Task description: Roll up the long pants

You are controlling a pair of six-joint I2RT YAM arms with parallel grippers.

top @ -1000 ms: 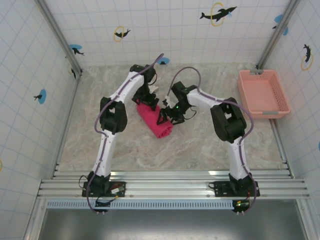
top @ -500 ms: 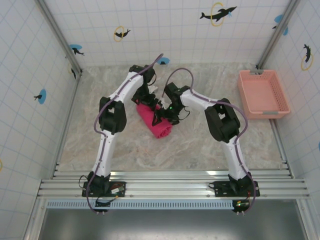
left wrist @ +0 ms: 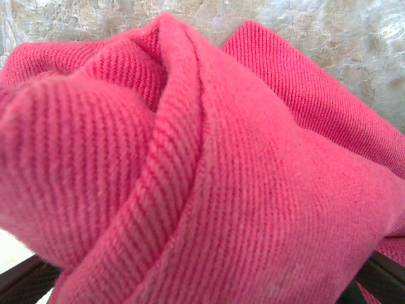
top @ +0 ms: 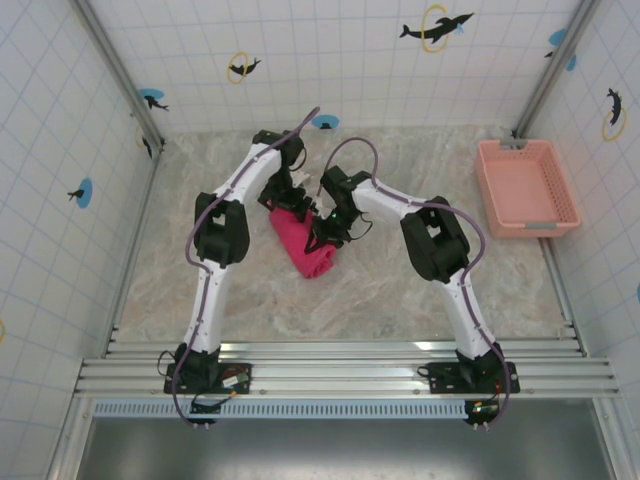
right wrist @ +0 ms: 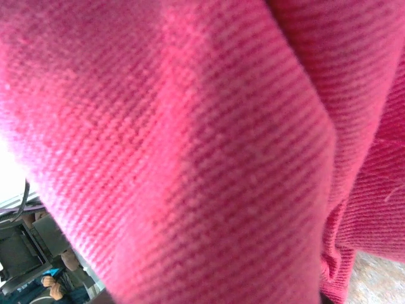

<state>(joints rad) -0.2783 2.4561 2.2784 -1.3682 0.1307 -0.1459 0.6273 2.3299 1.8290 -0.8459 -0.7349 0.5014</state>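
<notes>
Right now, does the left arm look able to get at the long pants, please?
Probably yes. The left hand sits at the far end of the long pants, its open fingers either side of the cloth. The right hand is at the roll's side, not between them.

The pants (top: 306, 250) are bright pink-red cloth, rolled into a short, thick bundle. In the top view it lies slantwise just left of centre, upper end toward the upper left. Close up, its twill folds bunch and overlap.
</notes>
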